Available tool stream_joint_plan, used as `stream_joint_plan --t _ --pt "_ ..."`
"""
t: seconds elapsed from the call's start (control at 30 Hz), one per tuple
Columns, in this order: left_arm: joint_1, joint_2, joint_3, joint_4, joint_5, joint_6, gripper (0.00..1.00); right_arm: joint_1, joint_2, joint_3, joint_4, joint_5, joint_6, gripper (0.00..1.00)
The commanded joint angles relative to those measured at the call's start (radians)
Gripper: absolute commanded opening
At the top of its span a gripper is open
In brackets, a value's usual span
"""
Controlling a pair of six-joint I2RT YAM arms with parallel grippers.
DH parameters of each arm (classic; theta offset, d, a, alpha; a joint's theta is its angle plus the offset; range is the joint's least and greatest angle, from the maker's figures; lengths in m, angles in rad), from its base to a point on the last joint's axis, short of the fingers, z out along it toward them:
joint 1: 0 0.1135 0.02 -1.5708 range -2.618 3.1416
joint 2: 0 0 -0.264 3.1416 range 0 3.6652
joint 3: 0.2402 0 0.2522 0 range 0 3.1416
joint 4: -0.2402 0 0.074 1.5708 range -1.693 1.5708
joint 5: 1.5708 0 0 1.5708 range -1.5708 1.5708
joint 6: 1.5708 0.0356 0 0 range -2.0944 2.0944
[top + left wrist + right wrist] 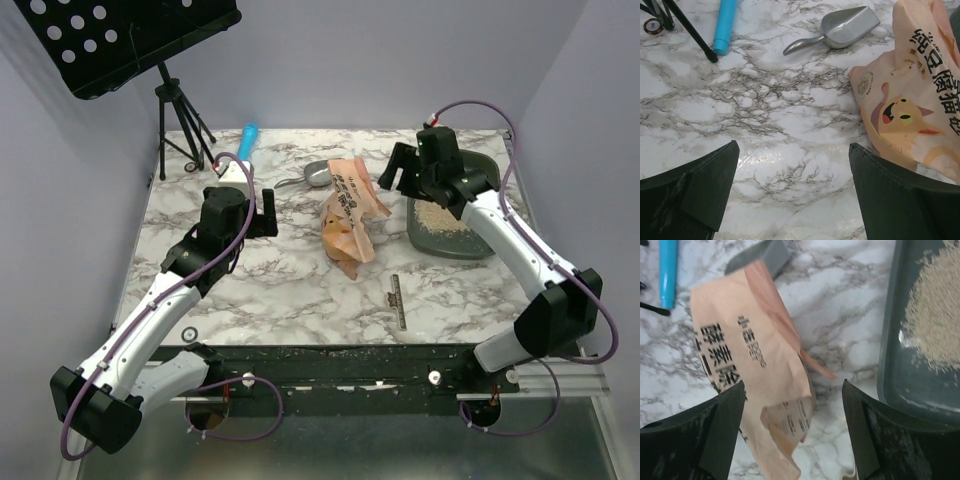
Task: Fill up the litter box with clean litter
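The dark grey-green litter box [470,250] lies at the table's right, with a pile of pale beige clean litter [440,215] in it. In the right wrist view its wall [895,340] and the litter [935,325] fill the right side. The orange printed bag [350,215] lies crumpled at the table's middle. My right gripper [392,172] hovers open between the bag's top and the tray. The bag [755,365] shows blurred below the open right gripper [793,382], touching neither finger. My left gripper [792,145] is open over bare marble, with the bag [910,100] just right of it.
A silver scoop [318,175] lies behind the bag, also seen as the scoop [845,27] from the left wrist. A blue tube [247,140] and a music stand's tripod [175,130] stand at the back left. A thin ruler-like strip [398,300] lies near the front edge.
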Motion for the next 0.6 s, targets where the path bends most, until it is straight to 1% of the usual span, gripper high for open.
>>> stream_joint_plan --t 0.0,0.1,0.2,0.23,0.3,0.33,0.4,0.53,0.57 --pt "-0.007 0.004 0.020 0.016 0.081 -0.002 0.99 -0.091 0.131 0.073 0.163 -0.314 -0.053 0.87" --pt "-0.008 0.000 0.014 0.028 0.114 0.004 0.99 -0.134 0.202 0.074 0.255 -0.437 -0.068 0.88" --pt "-0.010 -0.006 0.011 0.034 0.140 0.007 0.99 -0.160 0.272 0.066 0.318 -0.469 -0.116 0.88" --pt "-0.010 -0.010 0.009 0.039 0.146 0.007 0.99 -0.180 0.294 0.061 0.338 -0.503 -0.125 0.88" --pt "-0.010 -0.014 0.008 0.042 0.157 0.009 0.99 -0.210 0.308 0.005 0.453 -0.602 -0.137 0.88" --pt "-0.010 -0.016 0.008 0.045 0.164 0.010 0.99 -0.215 0.309 -0.015 0.502 -0.628 -0.140 0.88" --pt "-0.010 -0.020 0.008 0.049 0.176 0.012 0.99 -0.227 0.323 -0.031 0.562 -0.700 -0.156 0.88" --pt "-0.011 -0.023 0.009 0.050 0.184 0.014 0.99 -0.250 0.392 -0.014 0.591 -0.878 -0.150 0.88" --pt "-0.010 -0.025 0.009 0.048 0.187 0.015 0.99 -0.254 0.406 -0.017 0.632 -0.912 -0.142 0.88"
